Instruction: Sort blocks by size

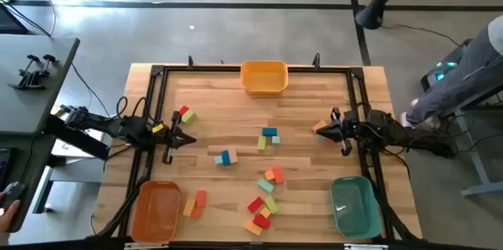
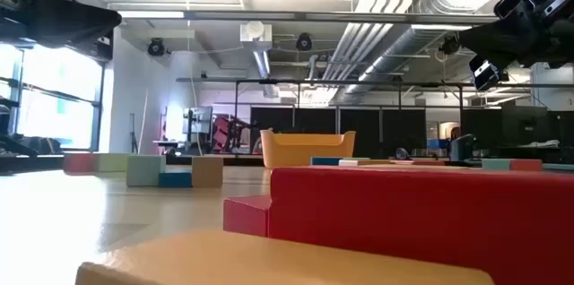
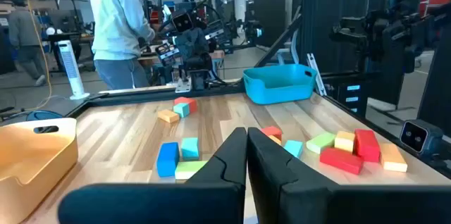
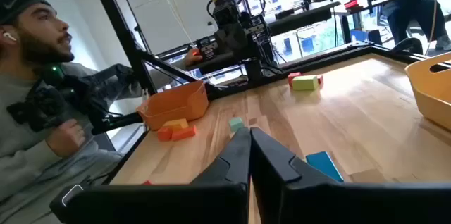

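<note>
Blocks lie scattered on the wooden table [image 1: 236,97]. A red and a green one [image 1: 185,114] lie by my left gripper. A blue, teal and green group [image 1: 269,137] lies mid-table, with a teal, blue and tan trio [image 1: 225,158] near it. A mixed cluster [image 1: 264,201] lies toward the near edge, and an orange and yellow pair [image 1: 194,203] lies by the orange bin. My left gripper [image 1: 187,139] hovers at the table's left, shut and empty; its shut fingers also show in its wrist view [image 3: 246,155]. My right gripper [image 1: 324,130] hovers at the right, shut and empty [image 4: 250,148], beside an orange block [image 1: 319,126].
A yellow bin [image 1: 263,77] stands at the far middle, an orange bin [image 1: 156,211] at the near left and a teal bin [image 1: 351,205] at the near right. A black frame [image 1: 236,68] rims the table. A person [image 1: 464,77] sits beyond the right edge.
</note>
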Robot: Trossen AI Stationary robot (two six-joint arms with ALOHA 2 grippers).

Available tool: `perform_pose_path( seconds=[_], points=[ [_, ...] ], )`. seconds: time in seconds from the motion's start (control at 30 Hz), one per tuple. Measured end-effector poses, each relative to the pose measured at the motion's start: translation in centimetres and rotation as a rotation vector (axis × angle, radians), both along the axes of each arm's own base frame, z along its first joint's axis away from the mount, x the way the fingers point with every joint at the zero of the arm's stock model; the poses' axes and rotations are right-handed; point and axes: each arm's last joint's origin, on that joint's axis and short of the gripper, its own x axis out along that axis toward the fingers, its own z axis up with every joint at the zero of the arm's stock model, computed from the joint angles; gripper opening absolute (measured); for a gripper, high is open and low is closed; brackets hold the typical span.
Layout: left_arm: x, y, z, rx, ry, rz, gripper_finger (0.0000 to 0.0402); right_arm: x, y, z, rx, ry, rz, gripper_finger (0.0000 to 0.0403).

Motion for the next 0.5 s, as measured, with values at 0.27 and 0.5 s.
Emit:
perform_pose_path(
  seconds=[0.27,0.5],
  points=[
    [0.0,0.0,0.0,0.0,0.0,0.0,0.0,0.0,0.0,0.01,0.0,0.0,0.0,0.0],
    [-0.01,0.01,0.33,0.015,-0.035,0.002,0.0,0.0,0.0,0.01,0.0,0.0,0.0,0.0]
  ],
)
